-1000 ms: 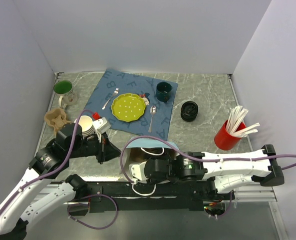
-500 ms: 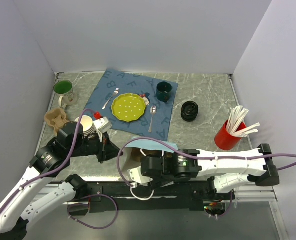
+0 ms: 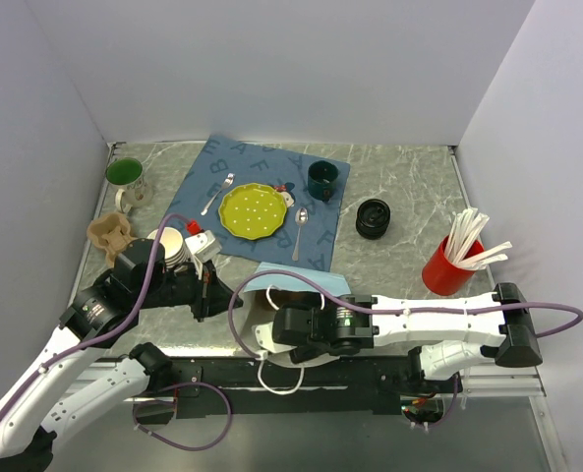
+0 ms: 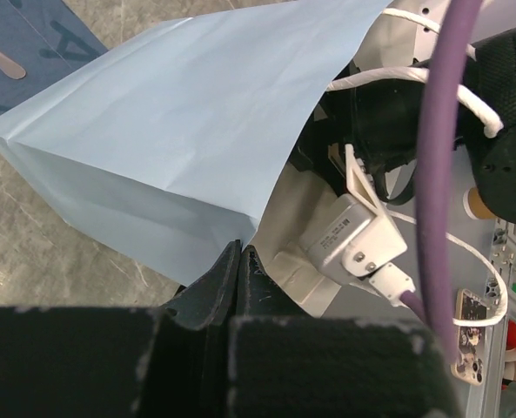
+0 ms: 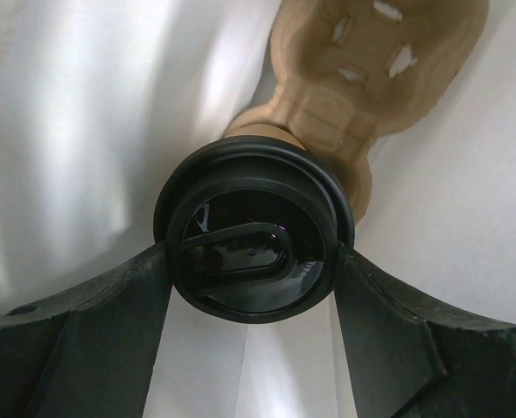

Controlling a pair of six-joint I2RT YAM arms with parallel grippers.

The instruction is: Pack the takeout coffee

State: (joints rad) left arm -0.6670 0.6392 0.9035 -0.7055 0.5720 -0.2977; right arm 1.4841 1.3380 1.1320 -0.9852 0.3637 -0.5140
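Grey marbled table (image 3: 409, 187), white walls all round. Since a second ago the right arm (image 3: 438, 320) has been slid further left and its wrist sunk deeper into the pale blue bag (image 3: 306, 278) at the near middle. Nothing else on the table has been shifted. This is taken to mean the drink is being set down inside; packing is judged nearly done, with release not yet made.

The coffee cup (image 5: 253, 226) is seen only from the right wrist. It is inside the bag, black lid up, clamped at the lid rim by the right gripper (image 5: 253, 261) with a finger touching each side. A brown pulp carrier (image 5: 371, 61) lies below it in the bag; whether the cup is seated in it cannot be told.

The left gripper (image 4: 240, 257) is closed, tips right at the bag's near-left edge. Whether paper is pinched cannot be told.

Other containers:
- Red cup (image 3: 446, 267), right side, filled with white sticks.
- Green mug (image 3: 124, 175), far left, contents not made out.
- Dark mug (image 3: 322, 180), on the blue mat (image 3: 222, 167), contents not made out.
- Stack of paper cups (image 3: 169, 246), left, lidless.
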